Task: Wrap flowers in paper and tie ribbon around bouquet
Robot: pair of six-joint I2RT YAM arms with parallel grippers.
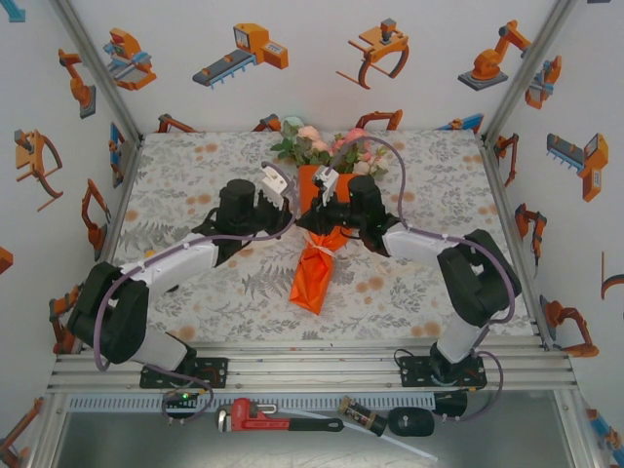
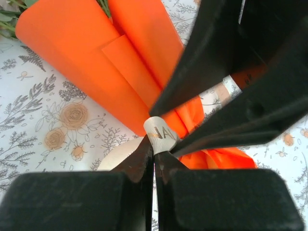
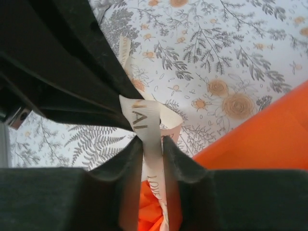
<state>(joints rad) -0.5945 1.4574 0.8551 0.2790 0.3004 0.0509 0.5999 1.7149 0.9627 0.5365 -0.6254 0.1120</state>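
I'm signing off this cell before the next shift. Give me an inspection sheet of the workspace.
Surface: floral tablecloth, flat.
Job's things: bouquet lies mid-table, flowers topping the orange paper cone; ribbon at its pinched waist.
Clutter: red wrench and a dark-handled tool in front of the arm bases, off the cloth.
Grippers: right gripper closing on the ribbon; left gripper, jaws a slit apart beside it, grip unclear.
Cables: grey-purple cables run along both arms.
Surroundings: white walls with orange robot stickers.

a grey and orange floral tablecloth (image 1: pixel 195 185) lies flat. orange robot stickers (image 1: pixel 242 54) dot the white walls (image 1: pixel 292 102). a red pipe wrench (image 1: pixel 278 419) lies near the aluminium rails (image 1: pixel 312 363).
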